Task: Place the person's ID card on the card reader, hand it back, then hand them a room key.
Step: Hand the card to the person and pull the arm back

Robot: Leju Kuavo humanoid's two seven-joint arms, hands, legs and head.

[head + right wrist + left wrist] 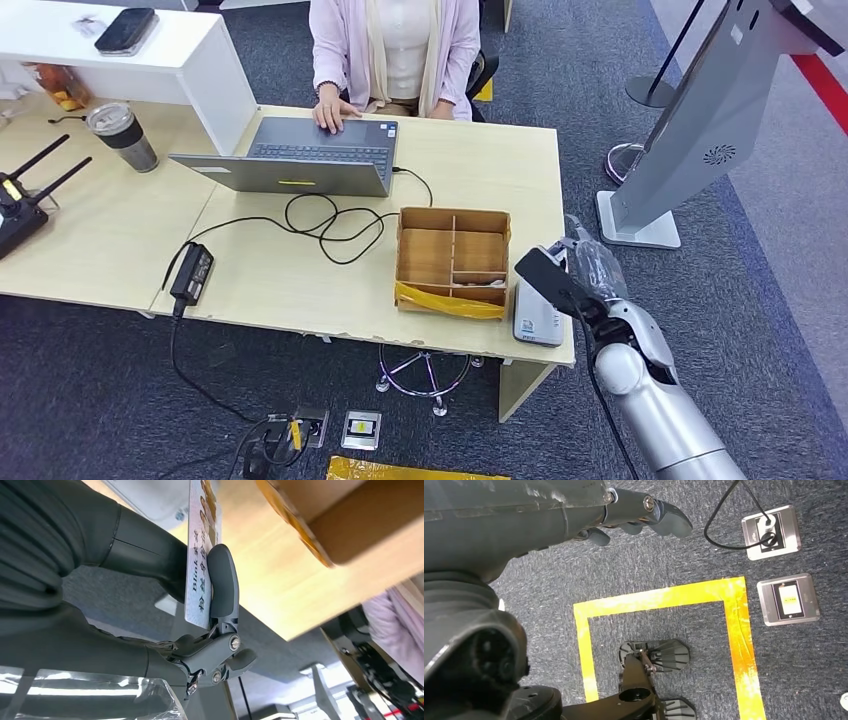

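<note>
Item: right hand (200,605). We hold the ID card (201,555) pinched between thumb and a dark finger, the card on edge with its printed face showing in the right wrist view. In the head view our right hand (570,275) sits at the near right corner of the tabletop (250,280), just above or beside the card reader (537,315); whether the card touches the reader we cannot tell. We judge the edge-on pinch leaves the card's flat face free to be laid down on the reader.

Item: card reader. Pale flat unit at the tabletop's near right corner, just beside the cardboard tray (452,262). We judge it sits there to be within our right arm's reach.

Item: cardboard tray. Divided into compartments, yellow tape along its near wall. What lies in the near compartments is too small to tell; a room key may be stored there.

Item: left hand (634,515). Hangs over the carpet, fingers loosely curled, holding nothing.

Item: person (395,55). Seated at the far side, one hand on the laptop (300,160), well apart from the card.

Stage, by our judgement: card not yet handed back.
</note>
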